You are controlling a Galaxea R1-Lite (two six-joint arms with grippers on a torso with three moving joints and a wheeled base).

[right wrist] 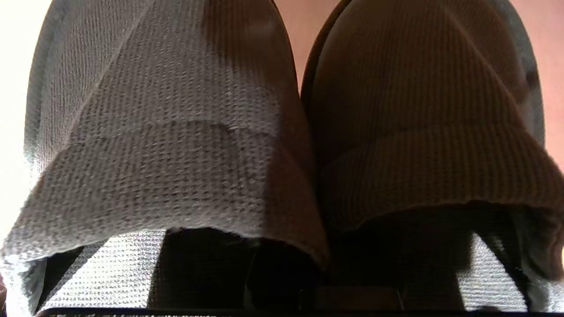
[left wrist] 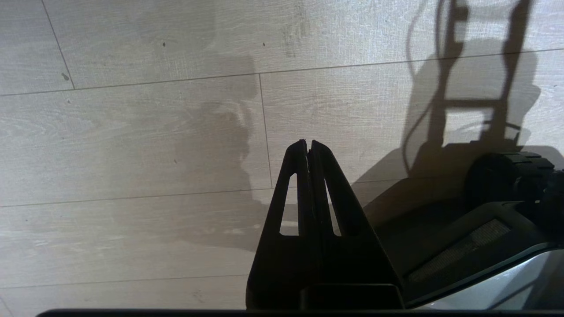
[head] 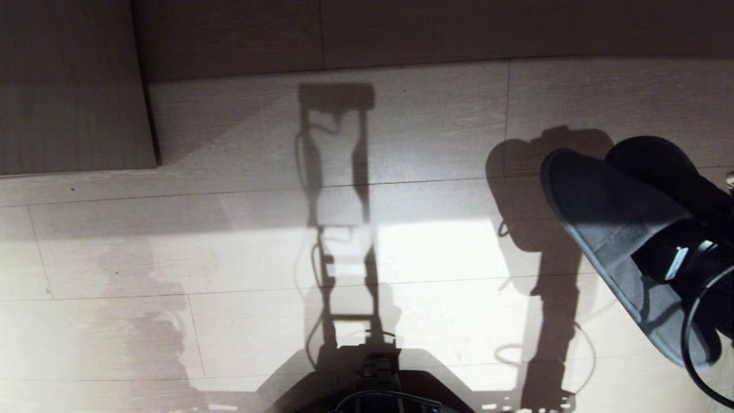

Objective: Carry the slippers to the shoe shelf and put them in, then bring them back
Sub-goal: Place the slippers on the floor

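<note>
- Slippers (head: 608, 229) hang together off the floor at the head view's right, pinched as a pair by the right claw (head: 682, 261), closed on their inner edges so one arm carries both.
- Left claw (left wrist: 308, 147) rests shut, empty, above the floor (head: 229, 258).
- Grey-beige furniture panel (head: 69, 86) stands ahead; no shelf opening visible, path bare.

This looks like a room in a home or a similar indoor living space. The floor (head: 436, 143) is pale wood-grain plank laminate, lit by low sun that throws long shadows across it. Beyond the floor's far edge stands a grey-beige wood-laminate panel (head: 69, 86), part of some low furniture. Near the floor's right side a pair of soft grey slippers (head: 613, 229) is in view, household footwear.
</note>
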